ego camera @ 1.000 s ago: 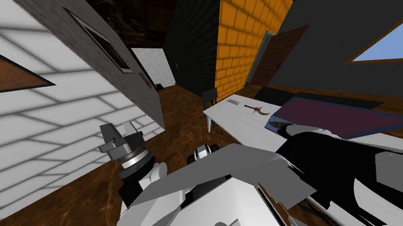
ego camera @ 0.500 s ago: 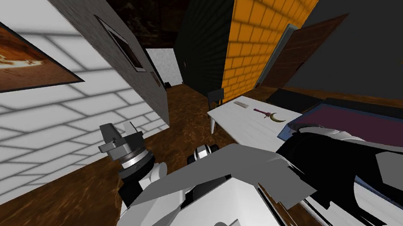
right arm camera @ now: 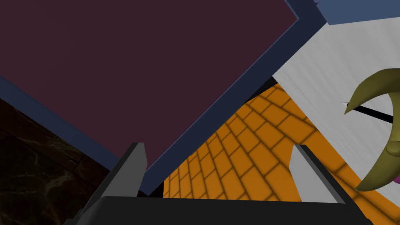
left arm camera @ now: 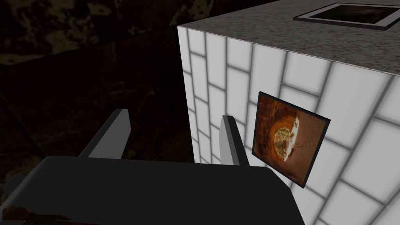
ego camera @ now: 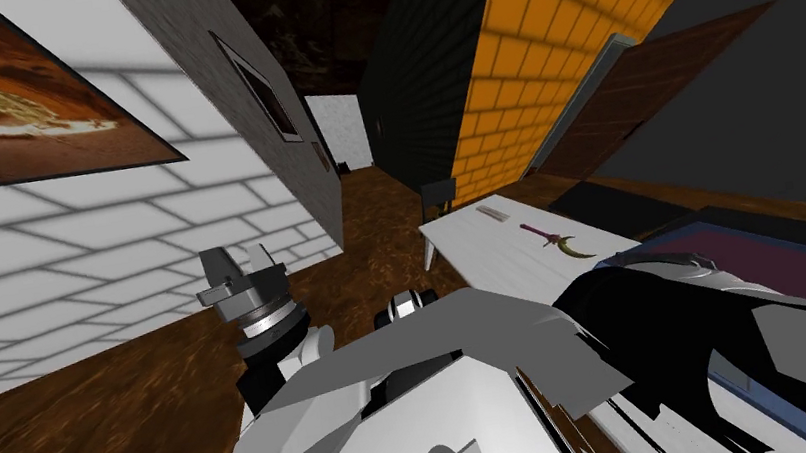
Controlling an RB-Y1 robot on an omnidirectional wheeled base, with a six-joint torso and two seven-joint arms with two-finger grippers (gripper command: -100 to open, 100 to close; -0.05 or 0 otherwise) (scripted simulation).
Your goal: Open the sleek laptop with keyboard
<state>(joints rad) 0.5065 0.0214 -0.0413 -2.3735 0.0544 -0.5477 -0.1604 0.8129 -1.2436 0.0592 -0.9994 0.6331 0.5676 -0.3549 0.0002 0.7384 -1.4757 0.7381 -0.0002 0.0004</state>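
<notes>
Laptop [right arm camera: 148, 66] sat on the white counter [ego camera: 498, 264], its maroon lid raised just beside the right claw [right arm camera: 217, 148], whose fingers stood apart and held nothing. Unclamped, the lid could probably slip off a finger and drop, or the laptop could skid toward the crescent-tipped tool [right arm camera: 379, 86] beyond it. The left claw [left arm camera: 174, 115], also apart, hung well clear of the laptop. Since a second earlier the head view had swung with my own turn.
</notes>
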